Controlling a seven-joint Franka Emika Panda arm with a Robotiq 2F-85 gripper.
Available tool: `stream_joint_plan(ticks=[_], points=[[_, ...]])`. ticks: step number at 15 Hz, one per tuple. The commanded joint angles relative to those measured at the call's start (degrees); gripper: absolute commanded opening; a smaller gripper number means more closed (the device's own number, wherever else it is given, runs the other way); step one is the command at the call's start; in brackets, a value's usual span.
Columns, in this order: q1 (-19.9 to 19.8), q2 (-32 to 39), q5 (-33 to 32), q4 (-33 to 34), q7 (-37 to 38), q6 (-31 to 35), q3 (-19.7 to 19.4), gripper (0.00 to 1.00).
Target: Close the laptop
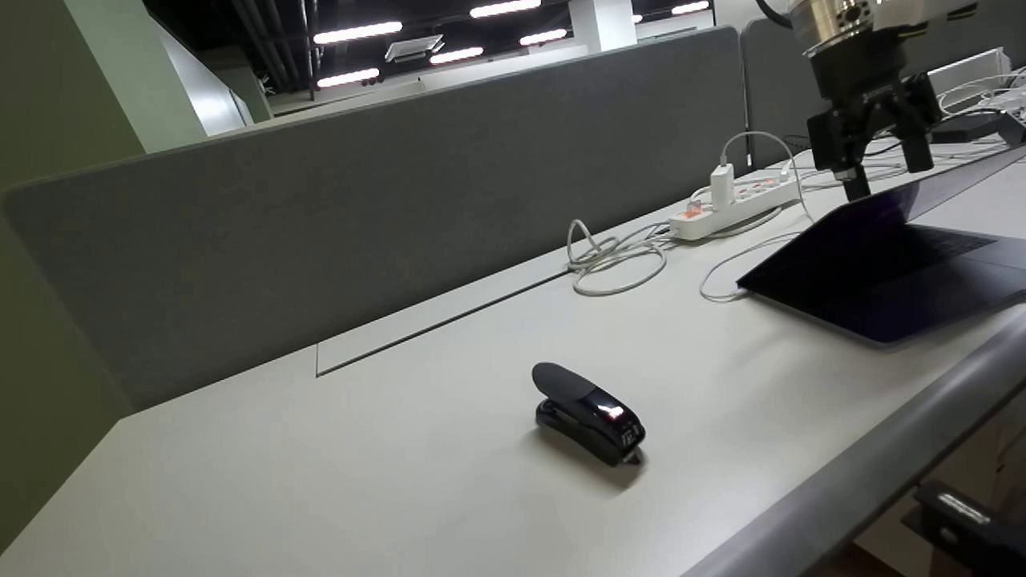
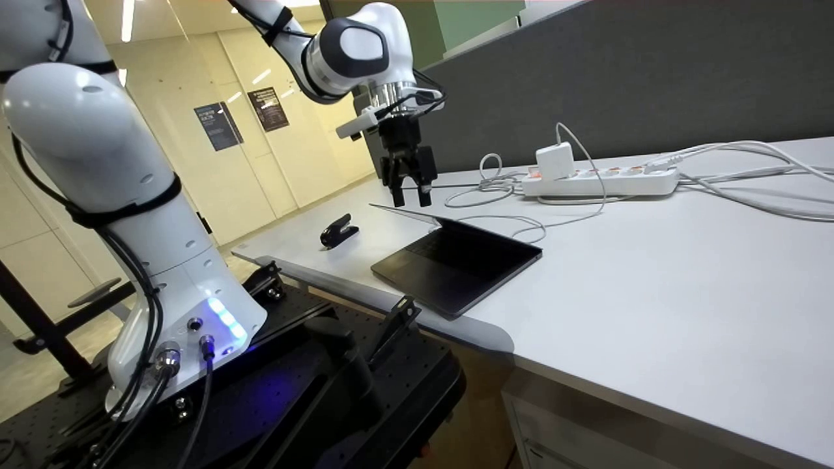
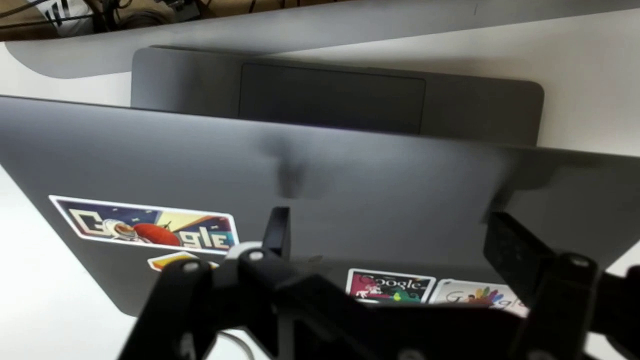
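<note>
The laptop is slim and grey with a dark screen; it shows in both exterior views (image 1: 946, 276) (image 2: 449, 270). It is part open, its lid tilted forward over the keyboard base. In the wrist view the lid's grey back (image 3: 360, 170), with several Google stickers, faces the camera. The base's front strip with the trackpad (image 3: 332, 97) shows beyond the lid edge; the keyboard is hidden there. My gripper (image 1: 888, 172) points down above the lid's back side, also in an exterior view (image 2: 411, 197). Its fingers (image 3: 390, 230) are wide apart with nothing between them. Finger reflections on the lid look apart from the fingertips.
A black stapler (image 1: 589, 417) lies beside the laptop on the white table (image 1: 385, 457). A white power strip (image 2: 599, 184) with an adapter and loose cables lies behind it. A white cable runs to the laptop's rear corner. A grey divider (image 1: 401, 232) stands along the back.
</note>
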Motion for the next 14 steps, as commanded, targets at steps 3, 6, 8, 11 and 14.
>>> stream_joint_plan(ticks=[3, 6, 8, 11, 14], points=[[-0.5, 2.4, -0.8, -1.2, 0.8, 5.5, -0.5, 1.0], [-0.5, 4.4, -0.1, -2.1, 0.4, 8.0, -0.5, 1.0], [-0.4, 5.5, 0.6, -3.3, -0.1, 9.2, -0.2, 1.0], [0.0, 6.9, 0.3, -5.5, 0.2, 11.7, -0.1, 1.0], [0.3, 8.6, 0.2, -7.7, 0.9, 15.6, -0.4, 1.0]])
